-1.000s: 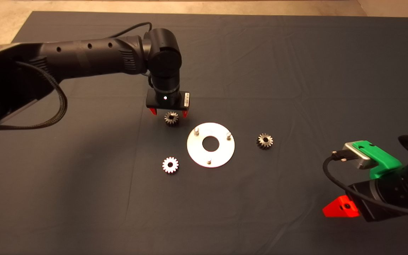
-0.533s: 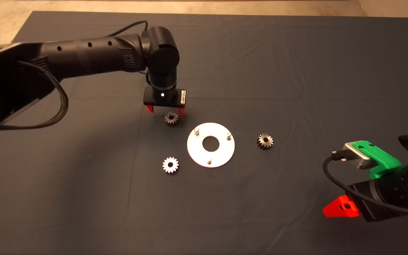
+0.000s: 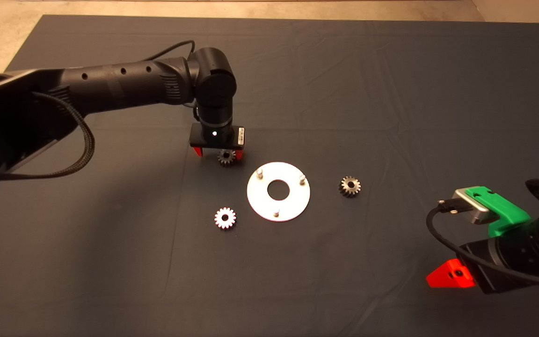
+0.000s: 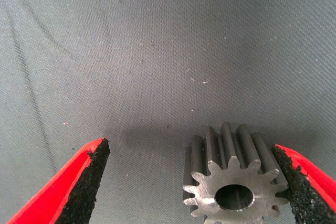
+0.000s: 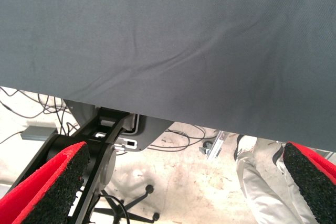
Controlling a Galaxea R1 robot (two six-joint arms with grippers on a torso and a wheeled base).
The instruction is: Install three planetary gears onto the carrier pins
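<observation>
While you are lowering: left gripper [image 3: 218, 152] is spread around the gear [image 3: 226, 157], one pad [image 4: 294, 182] touching.
Gear: lying beside the plate [image 3: 278, 191], pins [image 3: 259, 173] bare.
Tip: centre it, then squeeze.
Right gripper [image 5: 184, 187]: parked, spread.

Dark slate mat [image 3: 391, 84], faintly creased. Bright silver disc [image 3: 293, 206]. Grey toothed gear [image 4: 233, 179] between red fingers [image 4: 79, 177] with speckled black pads. Two more gears: one pale [image 3: 225, 218], one darker [image 3: 350, 186]. Black right gripper [image 3: 452, 274].
</observation>
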